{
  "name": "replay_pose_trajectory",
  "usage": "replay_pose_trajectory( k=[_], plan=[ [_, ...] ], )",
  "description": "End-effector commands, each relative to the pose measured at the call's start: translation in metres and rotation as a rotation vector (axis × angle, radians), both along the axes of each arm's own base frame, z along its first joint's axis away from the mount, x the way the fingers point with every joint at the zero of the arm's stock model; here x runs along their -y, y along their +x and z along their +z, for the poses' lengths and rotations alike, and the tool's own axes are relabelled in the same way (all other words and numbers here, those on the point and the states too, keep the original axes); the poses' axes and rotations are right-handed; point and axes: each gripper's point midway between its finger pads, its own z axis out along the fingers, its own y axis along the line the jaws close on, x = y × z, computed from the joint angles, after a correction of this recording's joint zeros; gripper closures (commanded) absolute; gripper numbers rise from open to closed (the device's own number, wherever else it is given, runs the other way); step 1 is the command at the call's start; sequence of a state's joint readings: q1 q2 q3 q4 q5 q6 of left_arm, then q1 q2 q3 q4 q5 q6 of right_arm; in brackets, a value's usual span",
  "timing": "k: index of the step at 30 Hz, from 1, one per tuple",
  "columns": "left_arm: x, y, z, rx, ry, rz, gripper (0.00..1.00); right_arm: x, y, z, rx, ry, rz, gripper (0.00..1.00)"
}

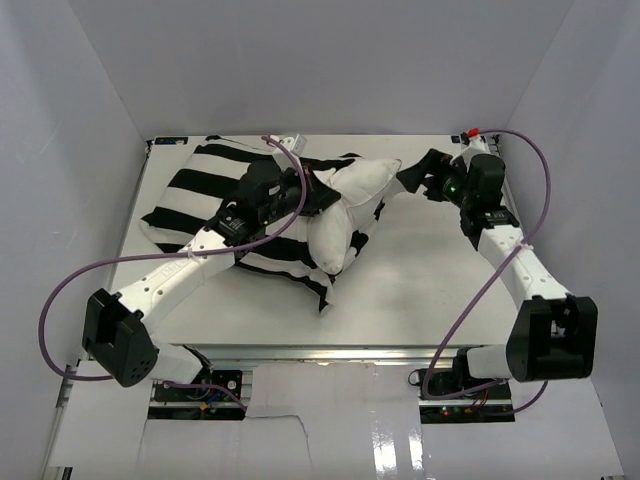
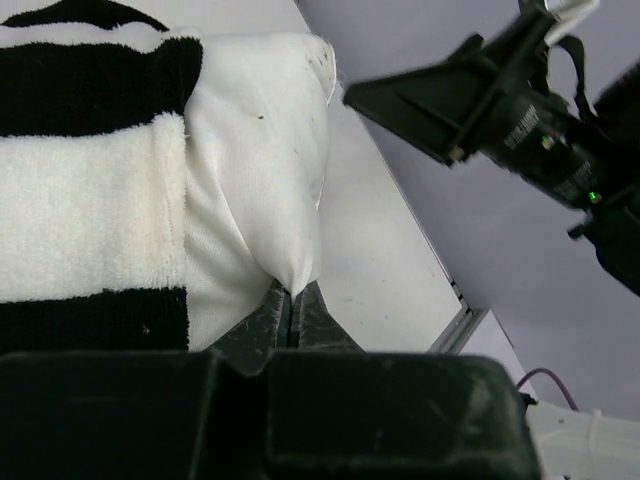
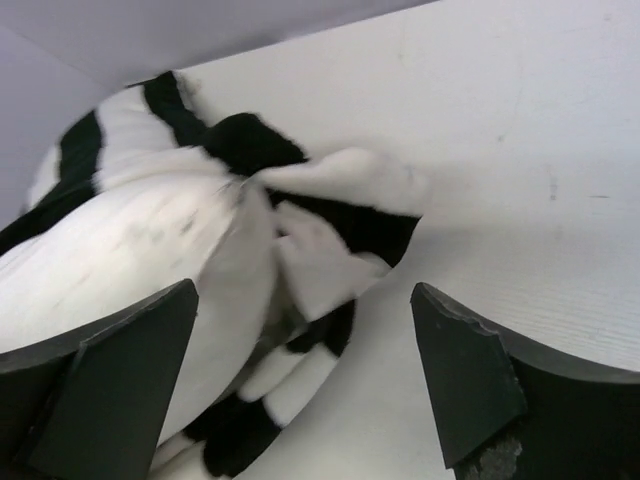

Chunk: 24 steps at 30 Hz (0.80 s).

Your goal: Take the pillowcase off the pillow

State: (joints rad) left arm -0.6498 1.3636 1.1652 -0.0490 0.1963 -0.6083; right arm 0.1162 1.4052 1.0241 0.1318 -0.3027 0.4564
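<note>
Pulling now risks that pinch slipping: your left gripper (image 2: 292,316) is clamped on a fold of the pillow (image 2: 260,150), lying half-out of the pillowcase (image 2: 90,230) on the bench (image 1: 420,285), and the right gripper (image 3: 300,340) gapes empty.

A white desk (image 1: 430,290) stands enclosed by plain pale grey walls (image 1: 330,60) at the back and both sides. Flat white sheets (image 1: 330,435) lie along its near edge.

On table (image 1: 430,270), pillow (image 1: 350,215) half inside pillowcase (image 1: 200,190)
</note>
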Motion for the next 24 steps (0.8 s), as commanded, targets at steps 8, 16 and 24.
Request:
replay_pose_trajectory(
  k=[8,16,24],
  plan=[
    [0.022,0.034,0.032,0.062,-0.118,0.027,1.0,-0.073,-0.08,0.022,0.047,0.264,0.278,0.1],
    [0.046,0.055,0.006,-0.006,-0.128,0.005,1.0,-0.114,-0.103,0.02,0.08,0.236,0.303,0.1],
    [0.051,0.059,0.011,-0.007,-0.141,0.001,1.0,-0.125,-0.108,-0.025,0.058,0.118,0.273,0.1]
  ],
)
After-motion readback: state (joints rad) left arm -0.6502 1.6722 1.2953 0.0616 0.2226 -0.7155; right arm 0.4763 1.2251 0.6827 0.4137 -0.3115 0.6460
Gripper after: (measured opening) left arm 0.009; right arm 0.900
